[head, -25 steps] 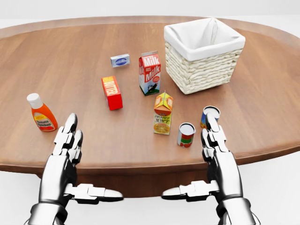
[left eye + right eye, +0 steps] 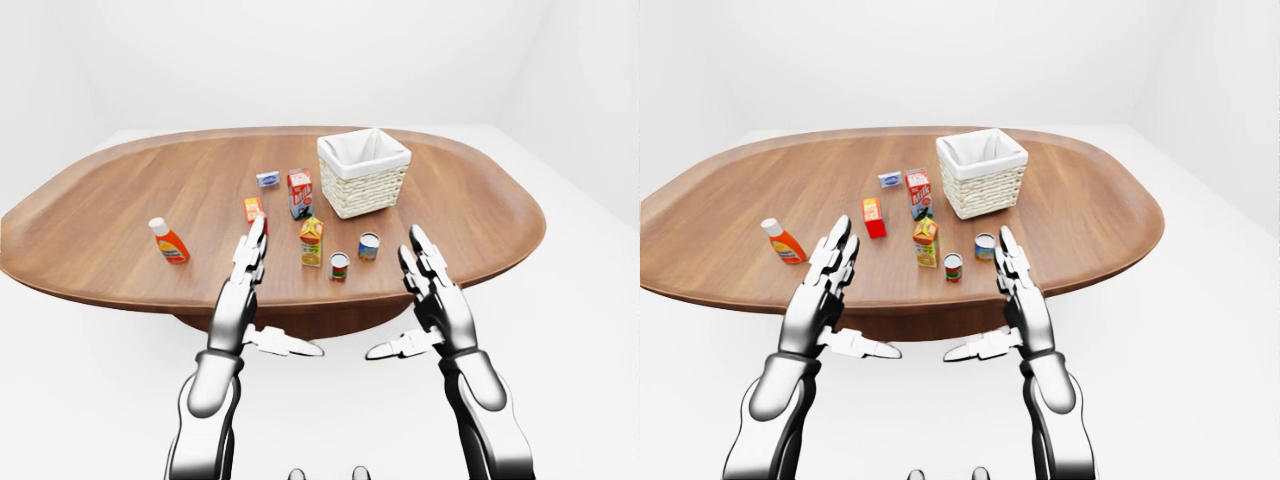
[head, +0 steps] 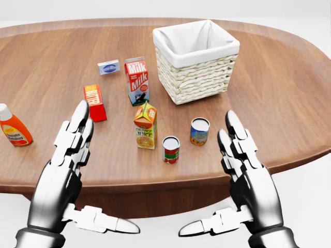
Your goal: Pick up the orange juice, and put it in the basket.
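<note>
Juice carton [image 3: 146, 125] upright on counter [image 3: 289, 103], near its bottom edge in head view, between milk [image 3: 137, 81] above and two cans [image 3: 170, 150] lower right. Basket [image 3: 196, 59] upper right of juice, apart. Left hand [image 3: 70, 155] and right hand [image 3: 243, 160] both spread, empty, flanking juice, touching nothing.

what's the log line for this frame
phase: approach | orange juice: upright on table, untouched | basket: empty | left hand: open | right hand: open
</note>
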Motion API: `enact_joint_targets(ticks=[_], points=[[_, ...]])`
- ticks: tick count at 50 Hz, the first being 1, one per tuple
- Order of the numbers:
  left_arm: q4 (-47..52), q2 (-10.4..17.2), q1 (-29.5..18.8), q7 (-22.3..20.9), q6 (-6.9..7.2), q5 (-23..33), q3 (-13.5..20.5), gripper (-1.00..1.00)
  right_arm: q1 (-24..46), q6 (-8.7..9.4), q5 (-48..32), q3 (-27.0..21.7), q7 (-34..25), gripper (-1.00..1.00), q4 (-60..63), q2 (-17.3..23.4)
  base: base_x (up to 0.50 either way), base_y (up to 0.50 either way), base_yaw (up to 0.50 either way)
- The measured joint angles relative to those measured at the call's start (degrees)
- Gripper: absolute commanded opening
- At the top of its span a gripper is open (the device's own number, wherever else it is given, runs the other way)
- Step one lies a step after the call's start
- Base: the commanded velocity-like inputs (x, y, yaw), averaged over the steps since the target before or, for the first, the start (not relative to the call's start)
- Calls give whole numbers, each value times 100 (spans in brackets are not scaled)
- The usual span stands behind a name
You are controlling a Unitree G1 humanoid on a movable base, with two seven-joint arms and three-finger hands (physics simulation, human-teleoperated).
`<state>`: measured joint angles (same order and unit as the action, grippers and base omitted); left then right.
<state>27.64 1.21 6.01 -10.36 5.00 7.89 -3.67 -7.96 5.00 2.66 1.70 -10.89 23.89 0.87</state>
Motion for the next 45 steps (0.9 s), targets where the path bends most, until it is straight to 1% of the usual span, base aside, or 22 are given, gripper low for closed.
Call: enact_joint_targets(ticks=[7,9,15,22,34,45], points=[[396,3,114,-13,0,128,-155,100,-302,0,111,32,-82,100,467,16,2,-48,0],[483,-34,132,-15,0,157,-224,100,-363,0,155,-7,-101,100,578,58,0,-2,0],[642,-8,172,-7,0,228,-301,100,-517,0,177,18,-159,100,826,47,0,0,0],[917,16,219,-36,0,266,-293,100,-570,0,184,37,-147,100,1175,45,0,0,0],[1541,32,248,-116,0,305,-199,100,-452,0,181,-40,-142,100,1859,43,4,-2,0],[1980,36,237,-185,0,335,-138,100,-375,0,172,-80,-172,100,2324,39,18,-21,0]])
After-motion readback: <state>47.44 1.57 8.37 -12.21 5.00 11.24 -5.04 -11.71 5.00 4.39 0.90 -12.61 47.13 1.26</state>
